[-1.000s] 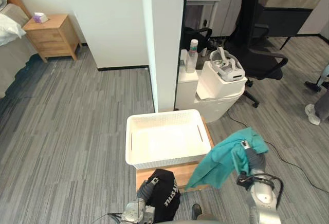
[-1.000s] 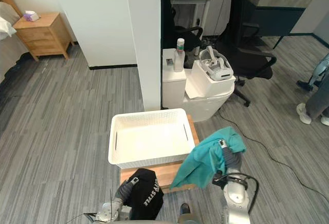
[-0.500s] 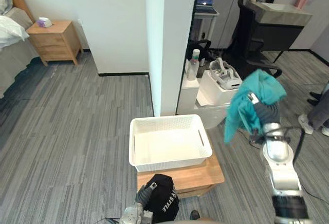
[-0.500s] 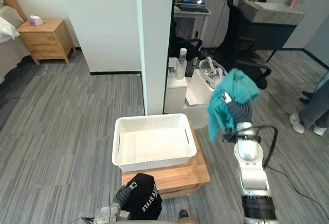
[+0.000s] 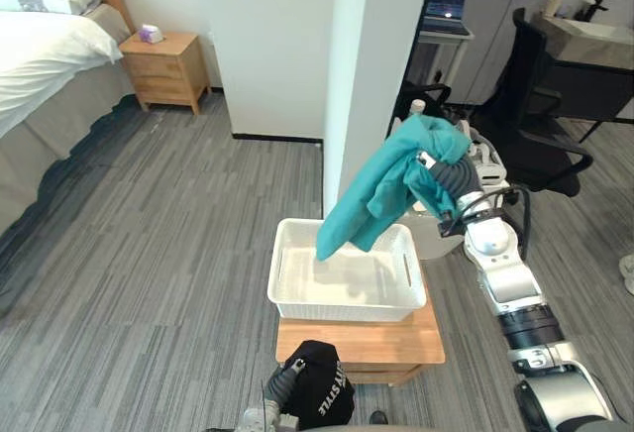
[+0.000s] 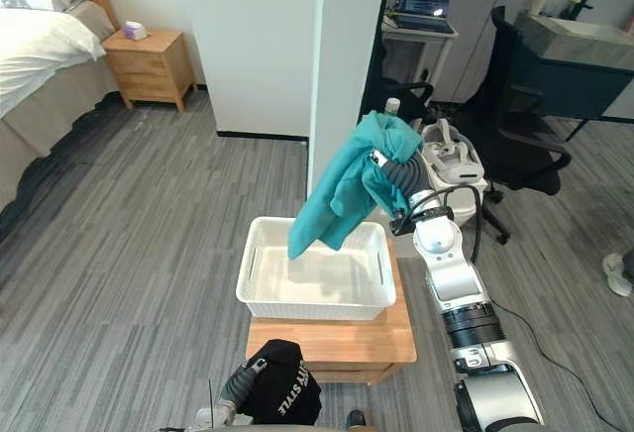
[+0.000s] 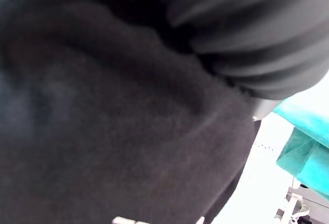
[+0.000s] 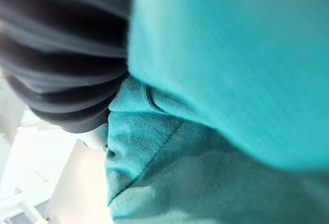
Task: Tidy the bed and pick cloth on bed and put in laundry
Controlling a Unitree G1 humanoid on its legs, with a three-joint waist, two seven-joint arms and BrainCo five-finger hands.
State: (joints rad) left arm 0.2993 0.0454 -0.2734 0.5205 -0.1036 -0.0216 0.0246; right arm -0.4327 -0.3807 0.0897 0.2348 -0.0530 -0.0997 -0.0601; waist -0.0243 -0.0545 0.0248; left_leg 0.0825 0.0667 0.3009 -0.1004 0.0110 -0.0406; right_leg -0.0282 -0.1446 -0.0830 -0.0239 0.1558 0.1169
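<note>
In the left eye view, the teal knit cloth (image 5: 381,189) hung from the right hand (image 5: 451,176), grip closed, its tail straight above the white perforated plastic basket (image 5: 342,310) on the low wooden desk (image 5: 367,341). In the right eye view, the left hand (image 6: 235,387) clutched a black printed cloth (image 6: 282,387) nearer, before the desk.

Wooden nightstand (image 5: 163,70), tissue box (image 5: 150,33) at its far edge. Laptop (image 5: 446,4) on desk (image 5: 443,35) behind white pillar (image 5: 371,65); black office chair (image 5: 527,85) beside desk.
</note>
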